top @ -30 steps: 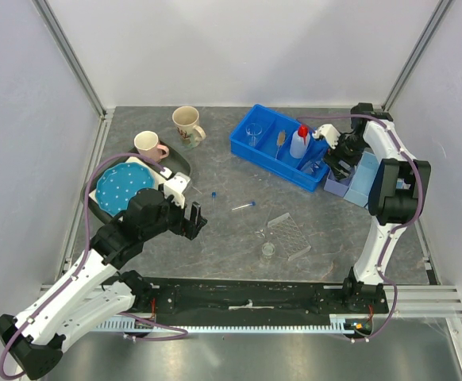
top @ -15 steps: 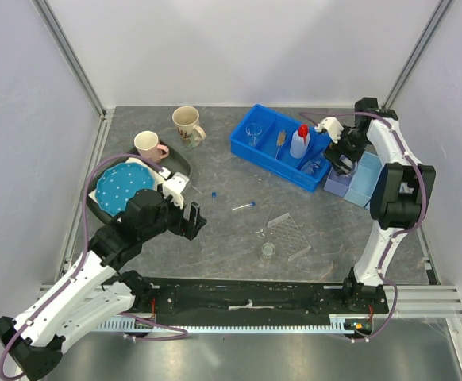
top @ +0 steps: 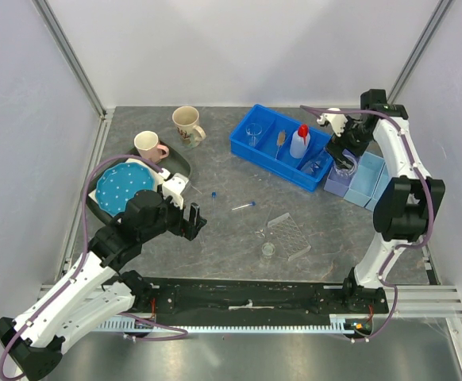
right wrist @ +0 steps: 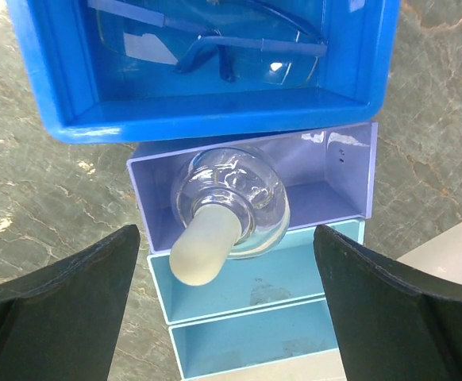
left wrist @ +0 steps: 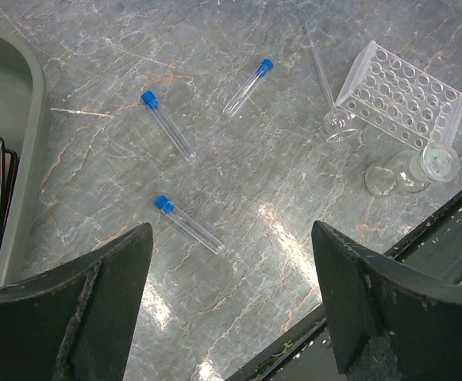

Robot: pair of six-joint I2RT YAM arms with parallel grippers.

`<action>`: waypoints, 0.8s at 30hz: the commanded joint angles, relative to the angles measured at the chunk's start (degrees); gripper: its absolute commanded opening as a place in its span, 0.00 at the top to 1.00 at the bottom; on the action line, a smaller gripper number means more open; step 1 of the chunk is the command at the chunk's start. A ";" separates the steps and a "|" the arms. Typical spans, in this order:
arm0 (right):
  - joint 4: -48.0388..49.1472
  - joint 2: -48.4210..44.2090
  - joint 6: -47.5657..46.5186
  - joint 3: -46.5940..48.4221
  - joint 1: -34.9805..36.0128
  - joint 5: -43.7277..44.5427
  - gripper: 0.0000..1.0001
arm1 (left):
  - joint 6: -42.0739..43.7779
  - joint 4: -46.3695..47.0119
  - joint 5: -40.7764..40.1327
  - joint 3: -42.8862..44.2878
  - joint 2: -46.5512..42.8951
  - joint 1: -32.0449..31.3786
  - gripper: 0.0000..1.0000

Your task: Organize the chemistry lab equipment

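Stoppered flask [right wrist: 229, 208] lies in the lavender bin [right wrist: 330, 171], just beside the blue tray [right wrist: 215, 125]. My right fingers [right wrist: 56, 309] hang spread wide above it, gripping nothing. Left fingers [left wrist: 64, 309] are open too, over three blue-capped tubes [left wrist: 167, 125] lying on the table [left wrist: 279, 48].

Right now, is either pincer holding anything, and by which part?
Nothing is held. The left pincer hangs open over loose tubes; the right pincer is open above the flask.

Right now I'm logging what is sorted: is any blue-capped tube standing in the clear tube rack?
No, all three blue-capped tubes lie loose on the table, and the holes of the clear tube rack look empty.
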 commanded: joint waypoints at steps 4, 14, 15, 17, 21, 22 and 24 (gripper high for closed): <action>-1.55 -8.29 2.12 -1.59 3.76 -4.51 0.02 | 0.28 2.64 0.64 -0.04 -0.59 -0.06 0.12; -0.24 -21.47 3.88 -16.32 12.11 -21.52 0.02 | 0.28 2.64 0.81 -0.12 -0.42 -0.06 0.12; -0.14 -22.70 2.83 -18.19 13.59 -23.65 0.02 | 0.28 2.73 0.81 -0.12 -0.42 -0.06 0.12; 0.47 -25.87 1.25 -24.07 15.10 -30.49 0.02 | 0.28 2.64 0.81 -0.12 -0.24 -0.06 0.12; 0.82 -31.05 -7.61 -33.30 19.40 -37.98 0.02 | 0.28 2.81 0.81 -0.12 -0.07 -0.06 0.12; 0.65 -31.67 -12.59 -36.63 20.02 -38.61 0.02 | 0.28 2.73 0.81 -0.12 -0.16 -0.06 0.12; 0.47 -32.90 -16.84 -39.55 22.47 -38.36 0.02 | 0.37 2.81 0.81 -0.30 -0.16 -0.06 0.12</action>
